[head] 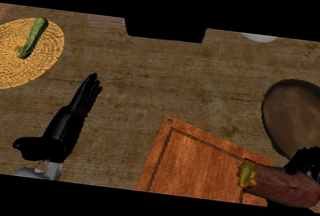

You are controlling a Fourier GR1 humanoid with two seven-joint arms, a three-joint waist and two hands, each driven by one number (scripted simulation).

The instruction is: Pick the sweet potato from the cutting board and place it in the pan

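The sweet potato (281,185), reddish-brown with a yellow-green end, lies over the right edge of the wooden cutting board (194,159). My right hand (318,162) comes in at the lower right with its fingers curled round the potato's right end. The dark round pan (303,115) sits just beyond that hand, at the right edge of the view. At the lower left my left hand (68,121) rests open with straight fingers pointing up, away from the board.
A woven yellow mat (5,58) at the left carries a green cucumber-like vegetable (32,38). A black box (164,30) stands at the top middle and a white object (259,37) at the top right. Brown counter top lies between.
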